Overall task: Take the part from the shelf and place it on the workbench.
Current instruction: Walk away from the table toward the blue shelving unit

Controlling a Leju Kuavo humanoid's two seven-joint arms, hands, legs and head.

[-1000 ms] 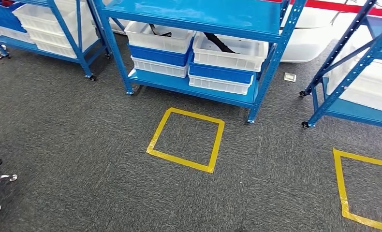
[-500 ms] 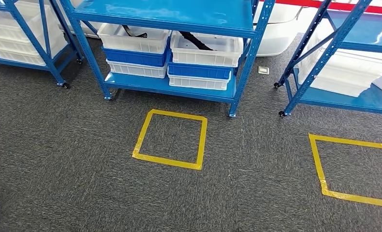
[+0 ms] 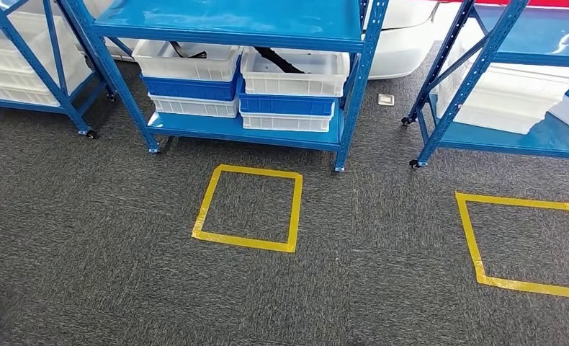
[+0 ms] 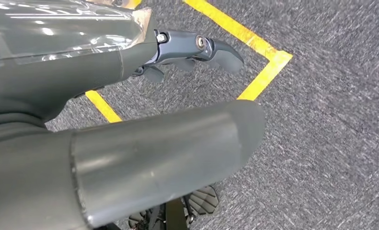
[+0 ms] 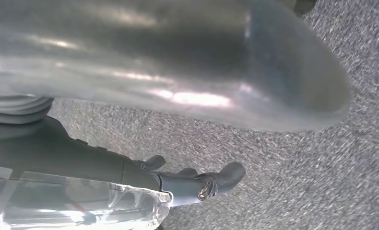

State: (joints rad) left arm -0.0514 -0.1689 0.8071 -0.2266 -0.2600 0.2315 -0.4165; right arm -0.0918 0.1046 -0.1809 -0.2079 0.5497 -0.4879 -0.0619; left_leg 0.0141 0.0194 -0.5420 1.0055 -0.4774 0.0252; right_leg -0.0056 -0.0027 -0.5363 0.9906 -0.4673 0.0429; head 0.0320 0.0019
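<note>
1. Blue shelf (image 3: 231,20) sits dead ahead, stacked white and blue bins (image 3: 238,85) on its lower level; dark parts (image 3: 276,59) lie in the top white bins.
2. Yellow tape square (image 3: 247,207) on grey carpet (image 3: 123,274), just in front.
3. Left hand (image 4: 187,48) hangs over the carpet, fingers (image 4: 221,50) apart, holding nothing.
4. Right hand (image 5: 197,184) same deal, fingers (image 5: 228,175) loose and empty.

Bare grey carpet (image 3: 123,216) lies open before the middle blue shelf (image 3: 231,18), marked with a yellow tape square (image 3: 247,207). Stacked white and blue bins (image 3: 238,86) fill the lower tier close under the upper deck, with upright posts (image 3: 354,86) at each side bounding the opening. A second rack (image 3: 498,72) stands just beside it, floor showing between.
</note>
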